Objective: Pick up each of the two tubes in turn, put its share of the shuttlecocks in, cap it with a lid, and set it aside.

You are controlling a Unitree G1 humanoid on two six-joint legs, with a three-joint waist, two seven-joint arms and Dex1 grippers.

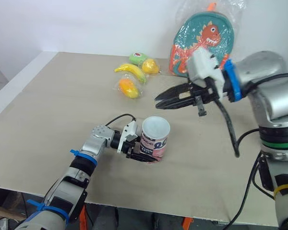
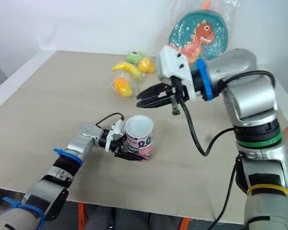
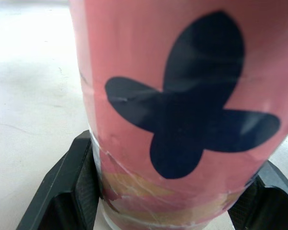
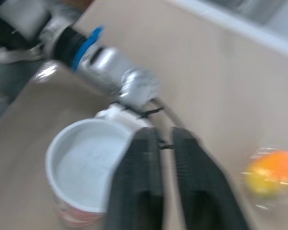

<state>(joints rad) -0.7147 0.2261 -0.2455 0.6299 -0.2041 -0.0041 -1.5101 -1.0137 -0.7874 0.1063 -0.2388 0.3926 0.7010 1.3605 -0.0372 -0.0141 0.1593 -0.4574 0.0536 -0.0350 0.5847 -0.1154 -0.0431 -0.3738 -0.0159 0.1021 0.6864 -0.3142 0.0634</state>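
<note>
The left gripper (image 1: 143, 154) pinches the tube (image 1: 154, 139) low on its wall, a finger on each side, and the tube stands upright on the table (image 1: 57, 105). Its top looks closed by a white lid (image 1: 156, 127), though it could be the pale inside of an open mouth. The right gripper (image 1: 158, 103) hovers just above and behind the tube, fingers almost pressed together and holding nothing.

Judging from this, tube 2 is at or near capping. It is not yet set aside, and tube 1 is already set aside.

The tube's label is pink with a black butterfly shape and what reads as a large "00"; the smaller print is too fine to read. Behind the tube lie bagged toy fruit (image 1: 129, 87) and a dinosaur backpack (image 1: 201, 40), neither with legible writing.
</note>
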